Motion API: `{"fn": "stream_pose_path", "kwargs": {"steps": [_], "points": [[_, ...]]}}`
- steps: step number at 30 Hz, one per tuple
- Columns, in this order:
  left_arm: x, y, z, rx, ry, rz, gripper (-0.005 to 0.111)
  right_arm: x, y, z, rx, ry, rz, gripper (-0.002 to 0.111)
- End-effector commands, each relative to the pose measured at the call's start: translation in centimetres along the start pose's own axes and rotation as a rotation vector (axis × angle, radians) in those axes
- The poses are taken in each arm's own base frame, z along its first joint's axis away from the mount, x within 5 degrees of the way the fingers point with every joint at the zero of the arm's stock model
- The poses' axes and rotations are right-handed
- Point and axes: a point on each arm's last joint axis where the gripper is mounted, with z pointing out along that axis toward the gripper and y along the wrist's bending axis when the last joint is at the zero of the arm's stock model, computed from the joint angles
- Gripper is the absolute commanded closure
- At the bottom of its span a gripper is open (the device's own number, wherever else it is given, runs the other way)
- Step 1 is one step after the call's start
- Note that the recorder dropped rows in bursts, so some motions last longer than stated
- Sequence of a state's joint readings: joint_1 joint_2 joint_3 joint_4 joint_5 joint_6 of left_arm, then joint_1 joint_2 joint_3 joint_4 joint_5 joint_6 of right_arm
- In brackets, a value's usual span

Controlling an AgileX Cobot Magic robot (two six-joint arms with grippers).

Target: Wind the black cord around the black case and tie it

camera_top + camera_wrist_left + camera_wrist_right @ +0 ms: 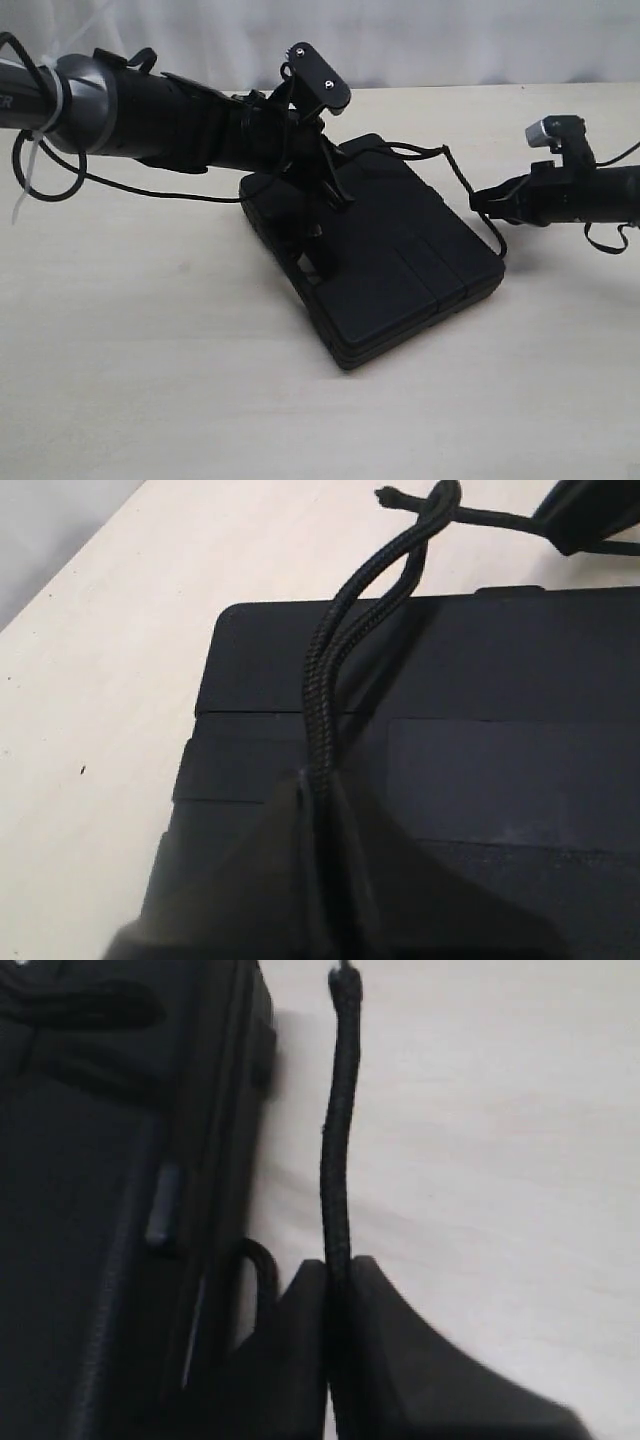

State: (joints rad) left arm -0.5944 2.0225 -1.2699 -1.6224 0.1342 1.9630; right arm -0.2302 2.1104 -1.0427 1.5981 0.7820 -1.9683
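The case lies flat mid-table, its long axis running from the back edge toward the front-right corner. The cord crosses its top and loops off the right side. The left claw pinches 2 strands above the case. The right claw clenches 1 strand beside it. The left arm hides the case's back-left corner.

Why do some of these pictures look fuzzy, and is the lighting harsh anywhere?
Exterior view: soft even light, only a faint shadow beside the black case, no glare. Left wrist view: the black cord shows its braid sharply, while the left gripper close to the lens is blurred. Right wrist view: soft throughout, the right gripper most of all.
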Motion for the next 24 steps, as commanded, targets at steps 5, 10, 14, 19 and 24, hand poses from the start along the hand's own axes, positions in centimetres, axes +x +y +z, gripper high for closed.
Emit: {"fn": "stream_pose_path", "kwargs": {"steps": [5,10,14,19,24], "points": [[-0.4,-0.1,-0.3,0.016,-0.019,-0.016,0.107,-0.2,1.5,-0.7,-0.113,0.031,-0.080,0.104],[-0.2,0.2,-0.3,-0.022,-0.003,0.022,0.107,-0.2,2.5,-1.6,-0.130,0.051,-0.107,0.104],[-0.3,0.2,-0.3,-0.014,-0.006,0.024,0.107,0.6,2.8,-1.6,-0.149,0.094,-0.115,0.104],[-0.2,0.4,-0.3,-0.035,0.004,0.041,0.107,0.7,2.7,-1.6,-0.141,0.106,-0.119,0.104],[-1.0,1.1,-0.5,-0.089,-0.006,0.046,0.107,0.8,2.5,-1.6,-0.123,0.109,-0.112,0.104]]}}
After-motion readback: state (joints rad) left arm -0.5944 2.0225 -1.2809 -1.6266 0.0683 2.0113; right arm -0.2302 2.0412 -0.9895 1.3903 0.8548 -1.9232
